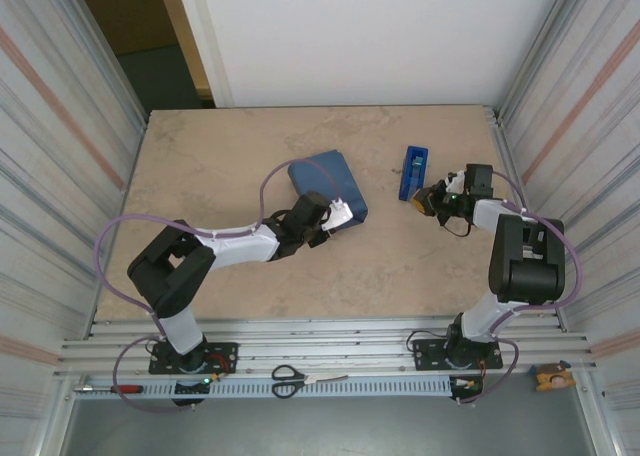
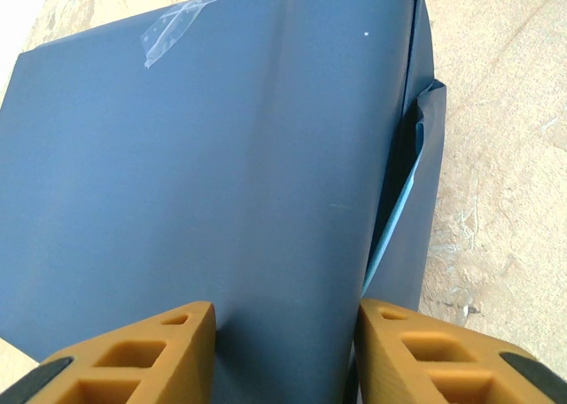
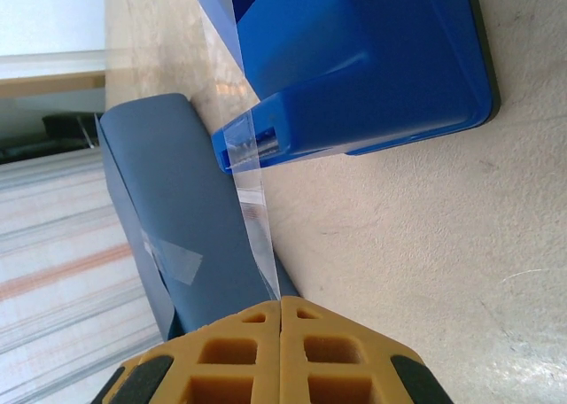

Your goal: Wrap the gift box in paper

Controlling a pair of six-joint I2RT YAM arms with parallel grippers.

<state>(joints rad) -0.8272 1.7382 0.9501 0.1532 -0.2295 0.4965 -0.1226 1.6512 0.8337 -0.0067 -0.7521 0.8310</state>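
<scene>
The right gripper (image 3: pixel 280 320) is pinched shut on a thin clear tape strip (image 3: pixel 255 236) that runs straight ahead to the glossy hard-plastic tape dispenser (image 3: pixel 372 67). Pulled askew, the limp film could twist, stick to itself or drag the dispenser along. Beyond, left of the strip, the paper (image 3: pixel 177 209) lies matte and slate, folded boxy, apparently over the gift box. The left gripper (image 2: pixel 283 320), fingers apart, sits at its near edge, where a loose flap (image 2: pixel 430 182) ahead-right could spring open.

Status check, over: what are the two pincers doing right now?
Left pincer open, over the folded paper. Right pincer shut on tape strip drawn from dispenser. Scissors lie far off, near rail.
</scene>
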